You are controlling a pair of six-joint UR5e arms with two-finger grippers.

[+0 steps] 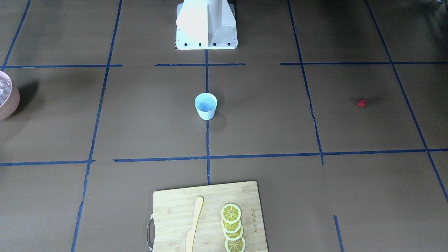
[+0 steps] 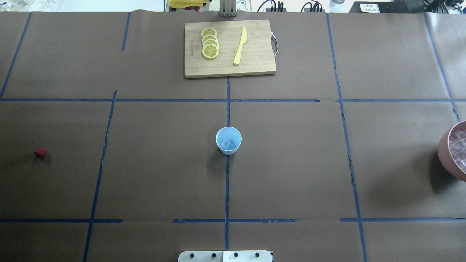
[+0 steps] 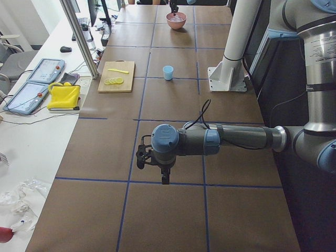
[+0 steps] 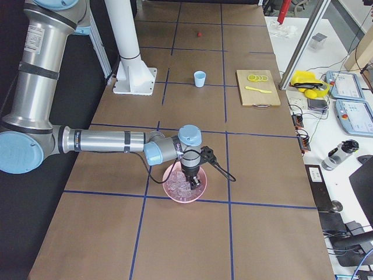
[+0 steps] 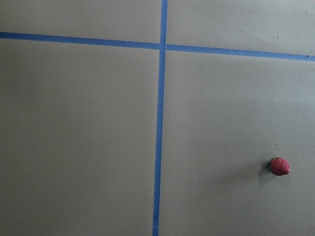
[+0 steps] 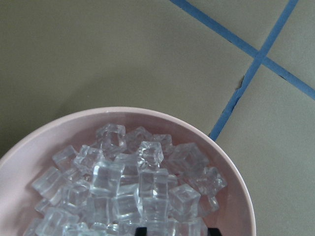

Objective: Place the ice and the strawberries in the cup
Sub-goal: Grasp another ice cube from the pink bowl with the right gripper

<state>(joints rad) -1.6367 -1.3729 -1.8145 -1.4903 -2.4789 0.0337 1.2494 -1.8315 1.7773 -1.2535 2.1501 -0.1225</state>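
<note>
On the table [image 2: 291,163], cup [image 2: 228,140] upright, mouth upward.

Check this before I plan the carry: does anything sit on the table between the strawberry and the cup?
Nothing visible does. The strawberry lies alone, and only bare table with blue tape lines runs from it to the cup. The cutting board lies well off that line.

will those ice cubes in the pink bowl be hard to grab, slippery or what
Probably slippery: the ice looks glassy and smooth-faced, so a cube may squirt out of a pinch. The cubes lie in a loose heap in the pink bowl, so neighbours will likely shift when one is pulled. Each looks small and stiff, likely light.
</note>
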